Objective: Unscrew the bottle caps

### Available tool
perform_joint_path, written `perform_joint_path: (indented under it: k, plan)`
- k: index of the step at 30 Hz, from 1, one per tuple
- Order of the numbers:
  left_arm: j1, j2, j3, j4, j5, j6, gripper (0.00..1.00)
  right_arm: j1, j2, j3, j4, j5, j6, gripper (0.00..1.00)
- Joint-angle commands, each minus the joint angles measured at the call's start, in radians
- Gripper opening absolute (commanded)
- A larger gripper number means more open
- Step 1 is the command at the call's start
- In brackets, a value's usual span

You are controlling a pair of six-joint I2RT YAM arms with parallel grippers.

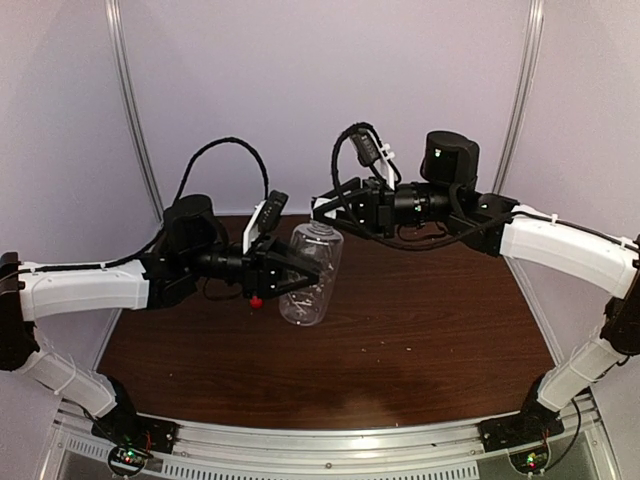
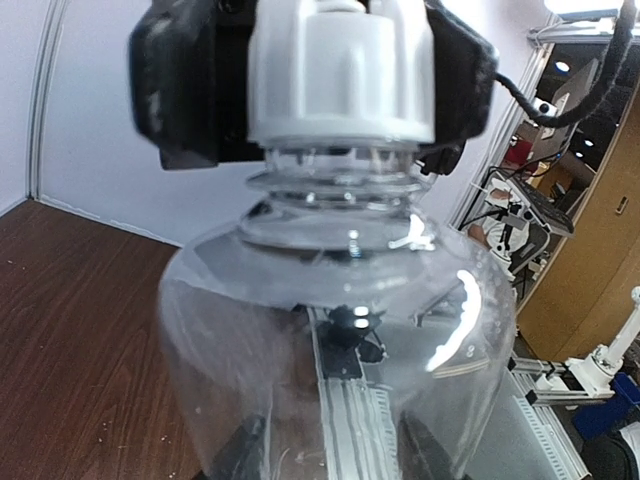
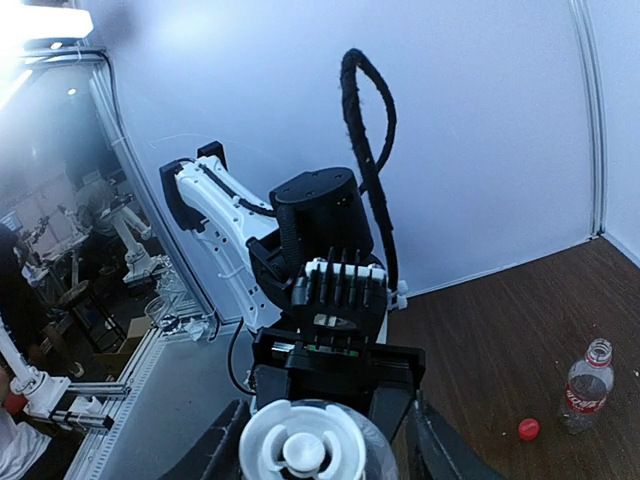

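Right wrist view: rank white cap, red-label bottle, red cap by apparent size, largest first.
1. white cap, though it sits right at the camera, so its size is inflated.
2. red-label bottle.
3. red cap, lying near that bottle, so that pair compares fairly.

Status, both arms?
Left pincer shut on wide bottle. Right pincer shut on white cap, cap still on. Red cap off, lying on table. No obstruction seen.
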Motion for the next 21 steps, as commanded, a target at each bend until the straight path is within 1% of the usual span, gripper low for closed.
perform_joint_path:
  k: [1,2,7,10,13,17,21]
  plan:
    - [-0.013,-0.033,0.006,0.055,-0.039,0.041,0.22,-0.005,-0.015,0.027,-0.103,0.180,-0.004,0.59]
    - [-0.012,-0.035,0.010,0.037,-0.062,0.056,0.22,-0.004,-0.020,0.026,-0.105,0.201,0.004,0.64]
    - [-0.013,-0.037,0.040,-0.093,-0.190,0.116,0.22,0.009,-0.034,0.038,-0.123,0.291,0.043,0.79]
    - [-0.013,-0.038,0.053,-0.141,-0.251,0.132,0.22,0.019,-0.043,0.055,-0.164,0.397,0.064,0.85]
    - [-0.013,-0.038,0.060,-0.170,-0.309,0.136,0.22,0.037,-0.058,0.063,-0.191,0.515,0.082,0.86]
    - [-0.013,-0.038,0.065,-0.197,-0.382,0.134,0.22,0.075,-0.061,0.084,-0.233,0.657,0.118,0.86]
    - [-0.013,-0.029,0.069,-0.201,-0.415,0.125,0.22,0.110,-0.039,0.126,-0.302,0.766,0.128,0.86]
